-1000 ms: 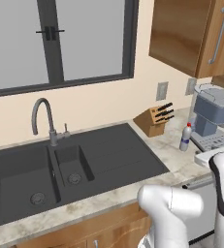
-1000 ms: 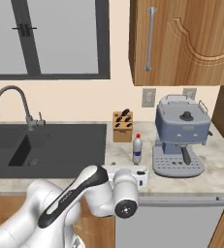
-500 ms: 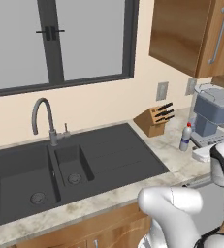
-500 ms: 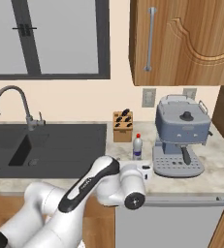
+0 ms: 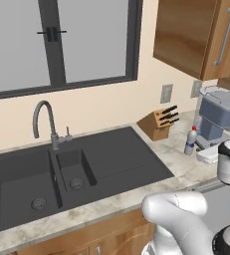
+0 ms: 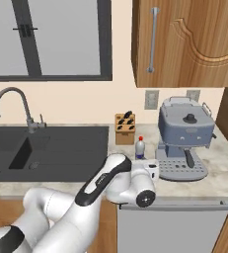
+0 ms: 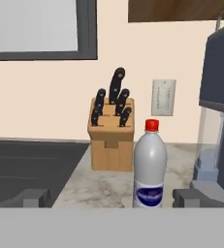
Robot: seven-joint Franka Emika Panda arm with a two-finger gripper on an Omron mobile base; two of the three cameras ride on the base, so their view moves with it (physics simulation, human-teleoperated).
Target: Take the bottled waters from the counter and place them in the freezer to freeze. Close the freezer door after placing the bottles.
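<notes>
Gripper (image 7: 108, 197) stands wide open and level with the red-capped bottle (image 7: 150, 167) near the counter's (image 7: 104, 186) right end, lined up to grasp it.

The red-capped bottle (image 7: 150, 167) stands upright on the beige marbled bench (image 7: 104, 186), straight ahead of the open pincer (image 7: 111, 197) and a little toward its right finger, not touching either one. It is pale and translucent, with a pale label bearing a blue oval low on its body. Beyond the pincer, the bench runs on past a dark sink (image 5: 76, 164) set into it.
</notes>
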